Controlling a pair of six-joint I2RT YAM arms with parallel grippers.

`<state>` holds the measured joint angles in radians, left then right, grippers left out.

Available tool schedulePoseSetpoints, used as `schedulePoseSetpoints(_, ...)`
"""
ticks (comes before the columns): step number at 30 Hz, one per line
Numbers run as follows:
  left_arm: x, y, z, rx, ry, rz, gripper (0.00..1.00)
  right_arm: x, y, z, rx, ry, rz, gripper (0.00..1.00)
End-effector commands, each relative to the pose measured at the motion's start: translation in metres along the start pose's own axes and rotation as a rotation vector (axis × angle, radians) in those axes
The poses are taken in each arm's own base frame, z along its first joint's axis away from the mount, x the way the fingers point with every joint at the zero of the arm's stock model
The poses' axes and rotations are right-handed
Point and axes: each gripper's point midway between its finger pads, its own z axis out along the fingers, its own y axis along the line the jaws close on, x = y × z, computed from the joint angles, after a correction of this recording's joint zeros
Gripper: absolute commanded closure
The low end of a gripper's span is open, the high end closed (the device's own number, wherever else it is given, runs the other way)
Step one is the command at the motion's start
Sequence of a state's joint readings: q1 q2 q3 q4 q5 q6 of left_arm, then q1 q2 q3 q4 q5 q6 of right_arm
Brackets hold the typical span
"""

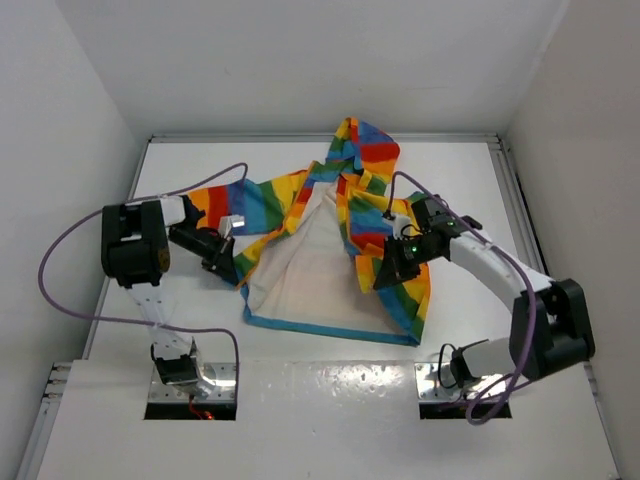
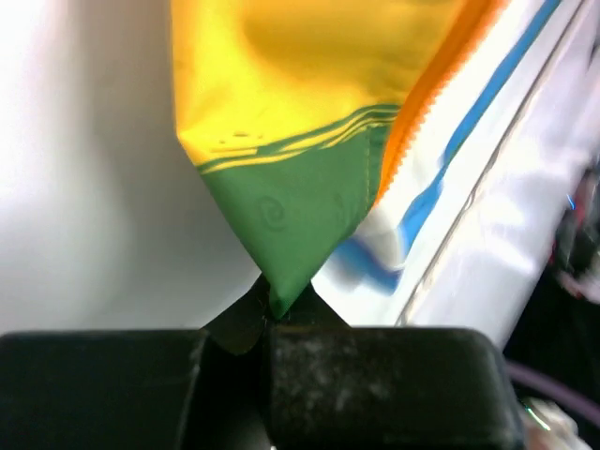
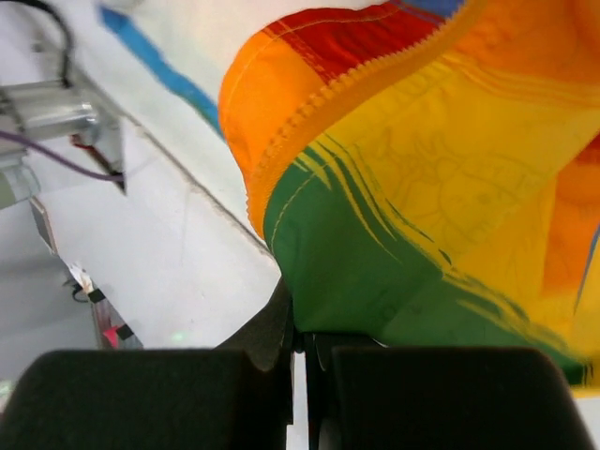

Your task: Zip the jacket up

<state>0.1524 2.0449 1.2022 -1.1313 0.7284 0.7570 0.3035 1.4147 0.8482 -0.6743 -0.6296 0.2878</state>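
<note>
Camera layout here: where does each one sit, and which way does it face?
Top external: above and behind the bases, looking down at the table and the open jacket; left arm and right arm show.
Left wrist: on the left arm, looking along its fingers; left gripper shut on a green jacket corner by the orange zipper.
Right wrist: on the right arm, likewise; right gripper shut on a green stripe.
Shared: both wrist views show pinched green fabric and zipper teeth.
</note>
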Motion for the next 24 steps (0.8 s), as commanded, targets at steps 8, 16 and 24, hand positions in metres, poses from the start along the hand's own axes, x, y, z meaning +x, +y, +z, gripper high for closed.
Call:
schedulePoseSetpoints(8, -0.094, -0.152, -0.009, 0.106, -0.474, 0.172, 1.00, -0.018, 0.079, -0.035, -0.482, -0.259, -0.295, 1.00)
schedulePoseSetpoints(16, -0.134, -0.261, -0.041, 0.189, -0.834, 0.269, 1.00, -0.017, 0.093, -0.040, -0.569, -0.300, -0.276, 1.00)
schedulePoseSetpoints(24, -0.136, -0.300, -0.032, 0.279, -0.901, 0.200, 1.00, -0.019, 0.112, -0.051, -0.671, -0.315, -0.235, 1.00)
